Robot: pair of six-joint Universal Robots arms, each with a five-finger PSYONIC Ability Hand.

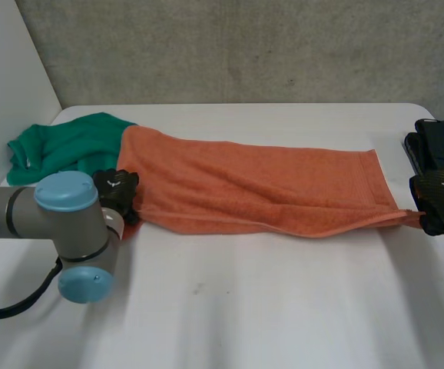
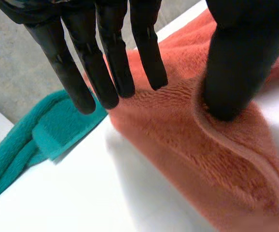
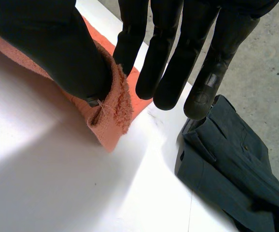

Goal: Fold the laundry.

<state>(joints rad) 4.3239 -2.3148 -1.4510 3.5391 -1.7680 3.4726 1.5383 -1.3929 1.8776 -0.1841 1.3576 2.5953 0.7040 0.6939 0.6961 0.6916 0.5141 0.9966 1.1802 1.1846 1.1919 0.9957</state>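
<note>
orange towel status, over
Left hand, right hand each pinch a near corner. Orange towel stretched between them. Green cloth at left end, dark garment at right.

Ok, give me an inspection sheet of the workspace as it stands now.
Surface: white table, bare in front of the laundry.
Job's things: orange towel stretched lengthwise between the hands; green towel bunched at its left end; dark garment at the table's right edge.
Clutter: nothing seen.
Hands: left hand pinches the orange towel's left end; right hand pinches its near right corner.
Cables: nothing seen among the laundry.
Surroundings: grey wall behind, white panel at the left.
</note>
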